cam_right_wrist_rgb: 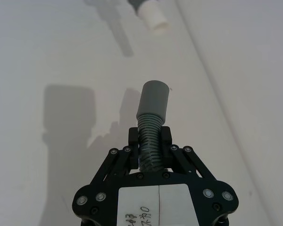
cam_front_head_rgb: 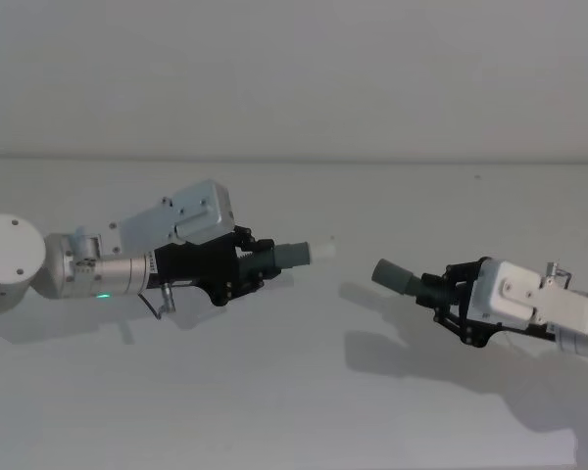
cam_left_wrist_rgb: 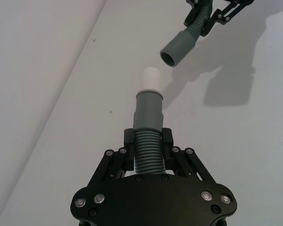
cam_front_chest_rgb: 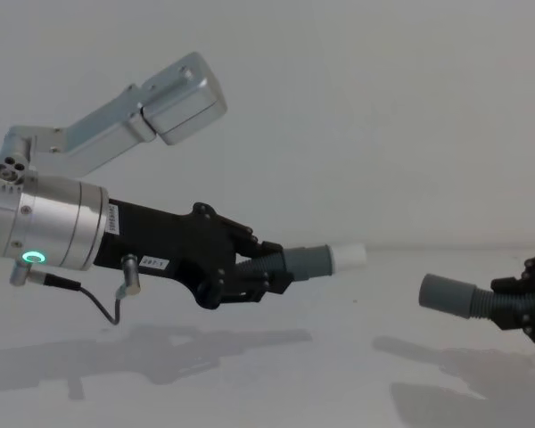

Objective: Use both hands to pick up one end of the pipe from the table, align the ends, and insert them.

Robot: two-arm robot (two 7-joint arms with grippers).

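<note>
Both pipe pieces are held above the white table (cam_front_head_rgb: 294, 392). My left gripper (cam_front_head_rgb: 258, 262) is shut on the corrugated part of one piece (cam_left_wrist_rgb: 147, 150), whose grey cuff ends in a white tip (cam_front_head_rgb: 322, 250) pointing right. On the right, my right gripper (cam_front_head_rgb: 443, 290) is shut on the other piece (cam_right_wrist_rgb: 149, 141); its plain grey cuff (cam_front_head_rgb: 392, 274) points left. A gap separates the two ends, and the grey cuff sits a little lower than the white tip (cam_front_chest_rgb: 349, 257). In the left wrist view the open grey cuff (cam_left_wrist_rgb: 177, 49) lies off to one side of the tip (cam_left_wrist_rgb: 150, 79).
A pale wall stands behind the table, meeting it at a back edge (cam_front_head_rgb: 294, 160). My left arm's round white joint (cam_front_head_rgb: 10, 259) fills the far left. Shadows of both arms fall on the table below them.
</note>
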